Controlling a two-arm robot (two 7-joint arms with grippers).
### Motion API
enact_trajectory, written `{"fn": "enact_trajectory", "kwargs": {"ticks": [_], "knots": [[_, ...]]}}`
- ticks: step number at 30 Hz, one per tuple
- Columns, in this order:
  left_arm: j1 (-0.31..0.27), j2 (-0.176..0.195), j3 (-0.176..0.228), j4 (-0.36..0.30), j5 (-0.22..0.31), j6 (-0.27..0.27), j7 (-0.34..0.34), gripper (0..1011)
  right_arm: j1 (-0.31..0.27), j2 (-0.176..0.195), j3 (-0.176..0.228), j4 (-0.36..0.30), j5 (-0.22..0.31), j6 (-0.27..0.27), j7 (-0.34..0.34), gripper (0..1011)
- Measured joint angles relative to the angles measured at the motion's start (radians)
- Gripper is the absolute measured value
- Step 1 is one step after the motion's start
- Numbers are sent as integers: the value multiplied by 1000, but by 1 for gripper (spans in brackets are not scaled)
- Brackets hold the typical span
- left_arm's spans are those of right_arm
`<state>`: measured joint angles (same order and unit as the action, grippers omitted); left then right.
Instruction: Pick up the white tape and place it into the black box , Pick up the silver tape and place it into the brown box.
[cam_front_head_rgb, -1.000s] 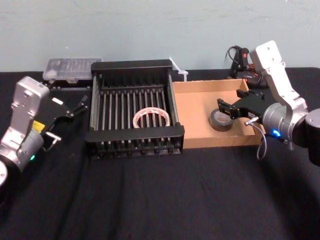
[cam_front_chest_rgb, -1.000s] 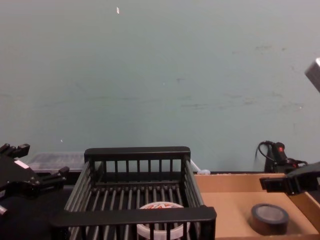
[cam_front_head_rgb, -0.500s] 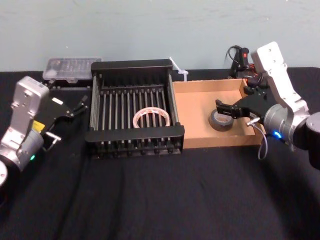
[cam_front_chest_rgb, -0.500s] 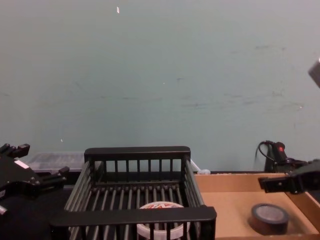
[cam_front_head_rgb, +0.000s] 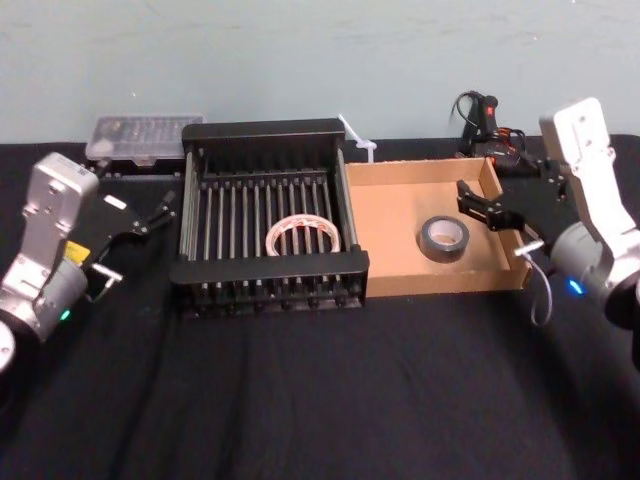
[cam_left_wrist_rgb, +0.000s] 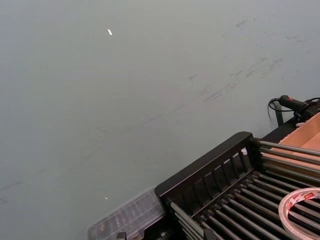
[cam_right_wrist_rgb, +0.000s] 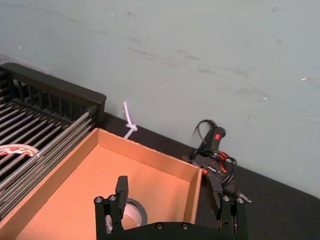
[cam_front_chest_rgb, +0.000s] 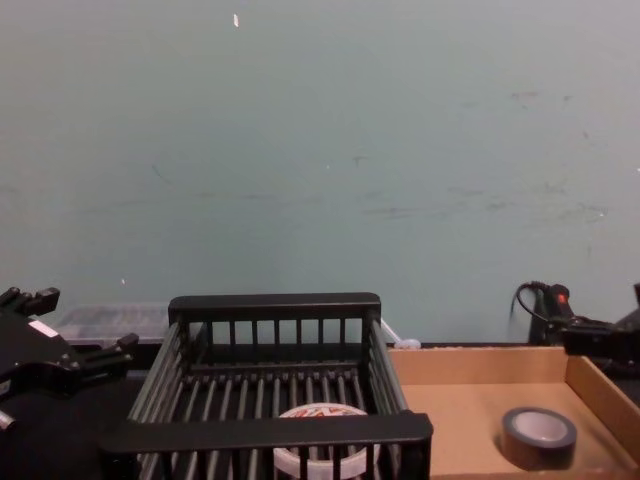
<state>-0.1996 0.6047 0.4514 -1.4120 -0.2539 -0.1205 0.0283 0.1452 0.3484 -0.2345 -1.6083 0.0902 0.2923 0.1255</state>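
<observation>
The silver tape (cam_front_head_rgb: 443, 236) lies flat inside the brown box (cam_front_head_rgb: 420, 285), hole up. The right end effector (cam_front_head_rgb: 475, 203) hangs at that box's right wall, fingers spread, pointing toward the back wall. The white tape (cam_front_head_rgb: 302, 236) lies in the black box (cam_front_head_rgb: 268, 268), left of the brown box. The left end effector (cam_front_head_rgb: 150, 213), spread too, rests farther left.

The black box's (cam_front_chest_rgb: 270, 432) rim is hiding the white tape's (cam_front_chest_rgb: 322, 412) lower half; the right gripper's (cam_right_wrist_rgb: 172, 195) fingers (cam_right_wrist_rgb: 121, 189) are partly covering the silver tape (cam_right_wrist_rgb: 137, 210).
</observation>
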Motion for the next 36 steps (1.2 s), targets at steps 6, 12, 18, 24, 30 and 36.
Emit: {"fn": "enact_trajectory", "kwargs": {"ticks": [6,12,18,24,30,36], "knots": [[0,0,0,0,0,0,0,1001,-55,-13,19,-12,-36,-85,-43,1002],[0,0,0,0,0,0,0,1001,-90,-29,37,1,-64,-131,-72,1002],[0,0,0,0,0,0,0,1001,-103,-44,51,13,-91,-151,-92,1002],[0,0,0,0,0,0,0,1001,-104,-45,53,14,-95,-154,-95,1002],[0,0,0,0,0,0,0,1002,-104,-44,52,13,-94,-154,-94,1002],[0,0,0,0,0,0,0,1001,-104,-44,51,12,-93,-154,-93,1002]]}}
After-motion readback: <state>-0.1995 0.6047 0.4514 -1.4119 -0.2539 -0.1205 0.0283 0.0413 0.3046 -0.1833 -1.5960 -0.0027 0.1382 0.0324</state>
